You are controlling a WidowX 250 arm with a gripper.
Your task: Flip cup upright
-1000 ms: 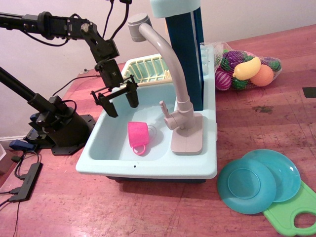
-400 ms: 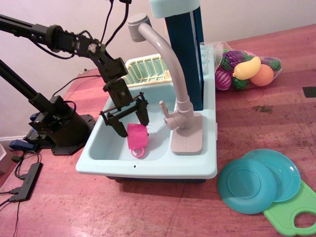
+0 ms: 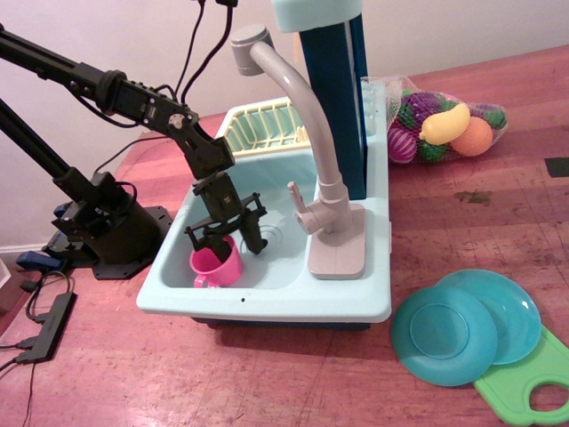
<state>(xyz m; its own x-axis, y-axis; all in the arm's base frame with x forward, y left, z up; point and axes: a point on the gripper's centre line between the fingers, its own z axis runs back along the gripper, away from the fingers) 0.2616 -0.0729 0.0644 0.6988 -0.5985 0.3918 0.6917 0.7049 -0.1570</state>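
Note:
The hot-pink cup [image 3: 216, 266] stands in the front left of the light blue toy sink basin [image 3: 280, 271]. Its opening faces up and its loop handle points to the front left. My gripper [image 3: 233, 245] reaches down into the basin just above and behind the cup. Its jaws are spread wide. The left finger [image 3: 216, 242] is at the cup's rim and the right finger is well clear of it, over the basin floor. Whether the left finger touches the cup I cannot tell.
A grey faucet [image 3: 307, 116] arches over the basin to the right of my gripper. A yellow dish rack [image 3: 262, 124] sits behind. A mesh bag of toy fruit [image 3: 440, 124], two teal plates [image 3: 462, 325] and a green board [image 3: 533, 382] lie to the right. The arm's base [image 3: 102, 222] is to the left.
My gripper came down into the basin and moved to the front. The cup, lying on its side before, now stands upright nearer the basin's front left.

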